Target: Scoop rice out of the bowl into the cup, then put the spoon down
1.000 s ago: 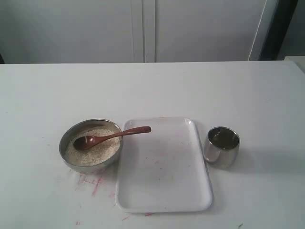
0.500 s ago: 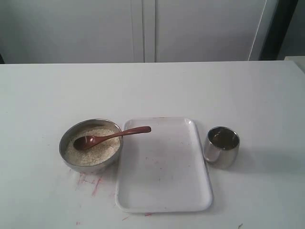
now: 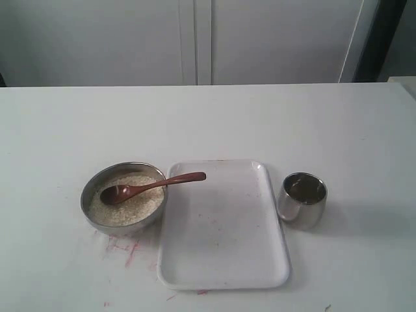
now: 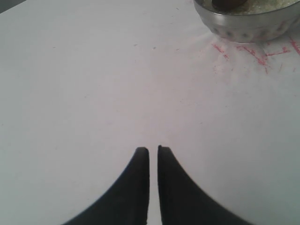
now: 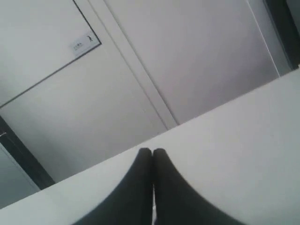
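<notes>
flat white rectangular plastic tray with rounded corners [image 3: 221, 227] sits lengthwise near the front middle of a plain white table [image 3: 260, 123]. some red scribbly marker marks [image 3: 127, 250] on the tabletop just left of the tray's front corner. pale grey cabinet doors [image 3: 273, 39] behind, one with a small label [image 5: 86, 42].

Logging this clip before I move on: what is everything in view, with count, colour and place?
table: one, white, under everything
bowl: one, shiny steel, just left of the tray
rice: one heap, off-white, in the bowl
spoon: one, reddish-brown wood, scoop on the rice, handle out over the tray's corner
tray: one, white, between bowl and cup
cup: one, shiny steel, right of the tray
scribbles: several, red, on the table by the bowl
cabinet doors: pale, behind the table
left gripper: black, fingers nearly touching, holding nothing, over bare table near the bowl
right gripper: black, fingers together, holding nothing, facing the cabinet
</notes>
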Controlling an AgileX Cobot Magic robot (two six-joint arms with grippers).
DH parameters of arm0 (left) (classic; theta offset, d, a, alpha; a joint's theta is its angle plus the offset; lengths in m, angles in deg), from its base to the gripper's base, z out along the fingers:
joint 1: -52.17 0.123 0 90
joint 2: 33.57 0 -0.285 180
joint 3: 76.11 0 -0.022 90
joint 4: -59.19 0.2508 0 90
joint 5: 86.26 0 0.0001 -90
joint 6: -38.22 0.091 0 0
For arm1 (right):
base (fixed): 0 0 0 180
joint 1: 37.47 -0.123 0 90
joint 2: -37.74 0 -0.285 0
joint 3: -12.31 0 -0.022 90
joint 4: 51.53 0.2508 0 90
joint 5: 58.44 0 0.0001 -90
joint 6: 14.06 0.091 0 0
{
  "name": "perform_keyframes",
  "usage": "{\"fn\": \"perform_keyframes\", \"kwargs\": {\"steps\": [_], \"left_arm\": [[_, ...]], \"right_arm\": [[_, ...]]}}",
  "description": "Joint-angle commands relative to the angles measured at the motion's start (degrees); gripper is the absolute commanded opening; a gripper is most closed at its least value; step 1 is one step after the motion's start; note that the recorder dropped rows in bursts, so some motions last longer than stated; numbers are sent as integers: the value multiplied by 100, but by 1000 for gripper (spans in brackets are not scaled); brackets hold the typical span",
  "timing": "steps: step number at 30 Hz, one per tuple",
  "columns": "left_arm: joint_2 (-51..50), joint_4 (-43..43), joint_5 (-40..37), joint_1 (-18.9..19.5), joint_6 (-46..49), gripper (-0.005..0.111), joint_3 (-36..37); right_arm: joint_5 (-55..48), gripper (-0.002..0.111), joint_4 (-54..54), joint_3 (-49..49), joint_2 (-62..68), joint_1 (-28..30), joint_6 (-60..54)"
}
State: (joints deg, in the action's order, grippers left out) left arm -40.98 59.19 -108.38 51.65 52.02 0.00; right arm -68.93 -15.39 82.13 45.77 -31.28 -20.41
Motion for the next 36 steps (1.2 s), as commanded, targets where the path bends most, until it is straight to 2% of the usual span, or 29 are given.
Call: {"fn": "perform_keyframes", "kwargs": {"steps": [1, 9, 15, 21, 26, 32, 36], "left_arm": [[-37, -32, -277, -22, -33, 14, 53], [-37, -32, -277, -22, -33, 14, 53], [-37, -32, -277, -22, -33, 14, 53], [-37, -32, -277, -22, -33, 14, 53], [-37, -32, -277, -22, -33, 14, 53], [-37, -32, -277, -22, -33, 14, 53], [-37, -32, -277, -22, -33, 14, 53]], "right_arm": [[2, 0, 13, -606, -23, -136, -267], [390, 0, 46, -1544, -23, -168, -225], [1420, 0, 54, -1955, -23, -168, 278], [1441, 0, 31, -2518, -23, -168, 1008], [1425, 0, 31, -2935, -23, -168, 1110], [870, 0, -379, -3788, 37, -180, 221], [225, 0, -387, -4459, 763, -432, -608]]}}
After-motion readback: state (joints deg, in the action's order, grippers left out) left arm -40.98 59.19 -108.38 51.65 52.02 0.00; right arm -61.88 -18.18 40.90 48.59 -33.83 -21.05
